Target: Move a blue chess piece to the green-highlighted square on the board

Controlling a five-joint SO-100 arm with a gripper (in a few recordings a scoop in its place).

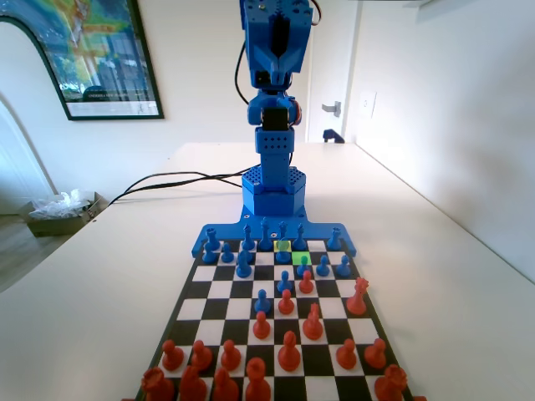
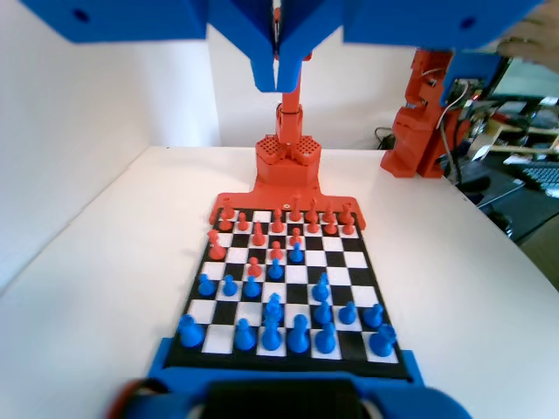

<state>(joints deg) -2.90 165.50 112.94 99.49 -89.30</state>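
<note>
Gripper: jaws pressed together at the wrist view's top edge, nothing between them, raised well above the board.

Board: black-and-white chequered, lying far below the fingertips on a white table. Wide bare tabletop lies beside both long edges; a wall runs close along the table's left side in the wrist view.

Green-highlighted square: seen in the fixed view, in the second row from the blue arm's end, between blue pieces; a yellow-green square adjoins it diagonally. The wrist view shows no colouring on those squares.

Blue pieces: crowd the board rows nearest under the gripper, roughly sixteen, some overlapping, so the count is uncertain.

Orange-red pieces: fill the far end, about fifteen; several meet blue ones mid-board.

Fixed view also shows the blue arm upright.
</note>
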